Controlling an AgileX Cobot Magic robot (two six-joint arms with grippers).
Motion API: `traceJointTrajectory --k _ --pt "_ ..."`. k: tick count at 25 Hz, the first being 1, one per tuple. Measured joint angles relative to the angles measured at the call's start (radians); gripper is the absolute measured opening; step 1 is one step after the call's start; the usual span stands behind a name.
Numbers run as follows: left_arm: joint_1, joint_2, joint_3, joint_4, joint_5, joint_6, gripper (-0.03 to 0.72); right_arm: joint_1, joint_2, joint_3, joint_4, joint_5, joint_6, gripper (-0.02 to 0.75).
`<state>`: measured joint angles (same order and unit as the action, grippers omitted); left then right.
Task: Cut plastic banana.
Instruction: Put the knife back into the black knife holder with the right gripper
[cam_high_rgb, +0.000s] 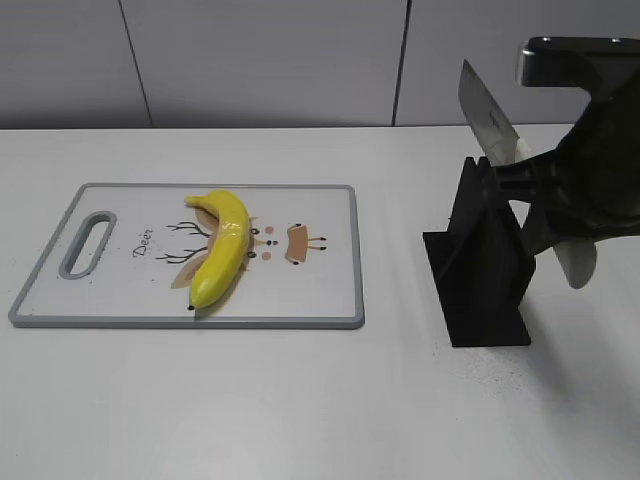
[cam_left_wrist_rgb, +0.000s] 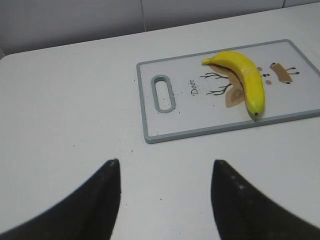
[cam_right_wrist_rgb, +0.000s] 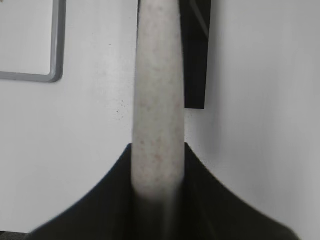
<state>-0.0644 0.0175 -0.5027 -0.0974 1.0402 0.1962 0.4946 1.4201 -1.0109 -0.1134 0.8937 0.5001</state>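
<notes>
Exterior view: plastic banana (cam_high_rgb: 222, 248) lies whole on the cutting board (cam_high_rgb: 330, 300), left of centre. Right gripper (cam_high_rgb: 560, 200) holds the knife (cam_high_rgb: 487, 115) just above the black knife stand (cam_high_rgb: 484, 262).

Left wrist view: left gripper (cam_left_wrist_rgb: 165, 187) hovers over bare table, jaws wide, nothing held.

Right wrist view: jaws clamp the pale handle (cam_right_wrist_rgb: 157, 115).

Risk: blade may snag the stand and tip it, or twist in the grip.

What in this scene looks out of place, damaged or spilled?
Nothing stands out. The plastic banana lies whole on the cutting board. The right gripper is shut on the knife handle at the black stand; the left gripper is open.
</notes>
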Motion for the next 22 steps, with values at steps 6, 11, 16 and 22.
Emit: traceJointTrajectory --k 6,11,16,22 --pt "0.000 0.000 0.000 0.001 0.000 0.000 0.554 0.000 0.018 0.000 -0.035 -0.008 0.034 0.180" --pt "0.000 0.000 0.000 0.001 0.000 0.000 0.554 0.000 0.019 0.022 -0.043 -0.036 0.039 0.180" --pt "0.000 0.000 0.000 0.001 0.000 0.000 0.554 0.000 0.019 0.093 -0.044 -0.086 0.058 0.180" --pt "0.000 0.000 0.000 0.001 0.000 0.000 0.554 0.000 0.020 0.108 -0.044 -0.122 0.068 0.180"
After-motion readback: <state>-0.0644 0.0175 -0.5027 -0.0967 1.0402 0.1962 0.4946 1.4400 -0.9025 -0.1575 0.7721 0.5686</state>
